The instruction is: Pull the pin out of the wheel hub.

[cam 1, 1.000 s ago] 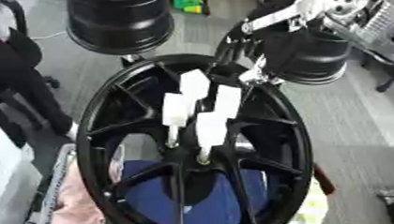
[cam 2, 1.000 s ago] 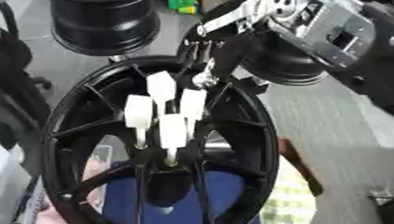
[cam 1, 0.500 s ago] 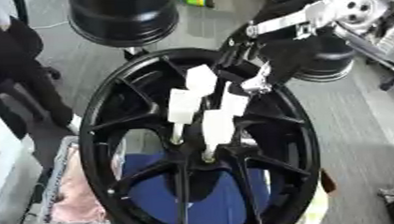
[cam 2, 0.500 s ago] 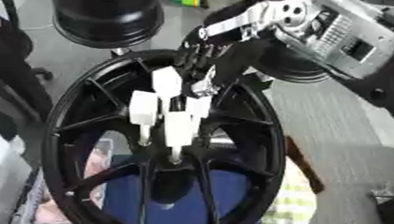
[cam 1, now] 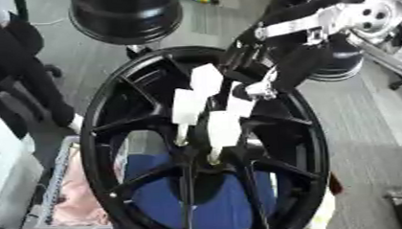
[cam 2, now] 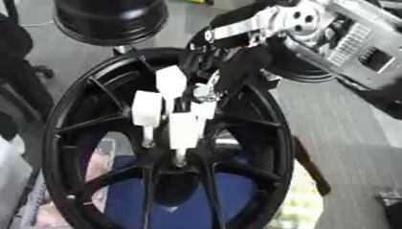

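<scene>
Grey floor (cam 1: 368,115), three wheel hubs (cam 1: 113,138), four white pins (cam 1: 187,106)

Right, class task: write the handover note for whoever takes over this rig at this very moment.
Right robot hand: at the upper right of the hub, fingers down among the white pins; grip on a pin cannot be made out.
Left robot hand: not in view.
Wheel hub: black, spoked, fills the middle of the view.
White pins: four white-headed pins are seated near the centre.
Done: the reach to the pins.
Left: grip one pin and pull it clear.
</scene>
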`<control>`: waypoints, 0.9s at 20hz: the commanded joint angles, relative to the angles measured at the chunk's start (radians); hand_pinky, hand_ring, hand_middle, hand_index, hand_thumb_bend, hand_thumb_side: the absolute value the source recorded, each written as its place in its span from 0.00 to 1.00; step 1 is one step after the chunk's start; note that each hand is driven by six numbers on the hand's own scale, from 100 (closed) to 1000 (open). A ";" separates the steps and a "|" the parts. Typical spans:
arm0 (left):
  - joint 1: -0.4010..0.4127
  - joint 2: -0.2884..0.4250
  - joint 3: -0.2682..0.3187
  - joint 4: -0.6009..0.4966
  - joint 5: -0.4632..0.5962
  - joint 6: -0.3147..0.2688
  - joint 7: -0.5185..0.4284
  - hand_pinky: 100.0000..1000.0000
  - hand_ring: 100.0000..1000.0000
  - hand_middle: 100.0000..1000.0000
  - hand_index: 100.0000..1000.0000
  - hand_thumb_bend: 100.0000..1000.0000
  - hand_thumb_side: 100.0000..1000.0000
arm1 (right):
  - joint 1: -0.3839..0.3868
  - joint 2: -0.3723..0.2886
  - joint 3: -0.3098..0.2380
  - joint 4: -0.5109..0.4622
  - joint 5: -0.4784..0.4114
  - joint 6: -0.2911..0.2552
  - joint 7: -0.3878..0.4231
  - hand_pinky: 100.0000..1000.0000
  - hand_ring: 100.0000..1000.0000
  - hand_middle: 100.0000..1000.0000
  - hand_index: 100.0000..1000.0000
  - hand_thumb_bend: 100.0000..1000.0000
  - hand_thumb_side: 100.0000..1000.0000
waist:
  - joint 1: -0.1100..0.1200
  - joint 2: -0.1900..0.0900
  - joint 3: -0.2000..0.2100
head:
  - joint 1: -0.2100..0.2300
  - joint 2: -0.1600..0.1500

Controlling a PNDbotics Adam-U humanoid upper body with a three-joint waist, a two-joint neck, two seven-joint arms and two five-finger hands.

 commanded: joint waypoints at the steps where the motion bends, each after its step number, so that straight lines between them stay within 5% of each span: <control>1: -0.011 0.025 0.006 -0.017 -0.002 0.001 -0.002 0.73 0.79 0.71 0.84 0.11 0.54 | -0.007 -0.039 -0.016 -0.032 0.039 0.046 0.021 0.86 0.87 0.83 0.90 0.24 0.44 | 0.007 -0.013 0.000 | -0.001 -0.002; 18: -0.022 0.021 0.003 -0.017 0.003 -0.003 -0.008 0.73 0.79 0.71 0.84 0.10 0.55 | 0.028 -0.021 -0.018 0.027 0.089 0.039 0.029 0.86 0.87 0.83 0.90 0.25 0.43 | 0.010 0.005 0.010 | -0.019 -0.016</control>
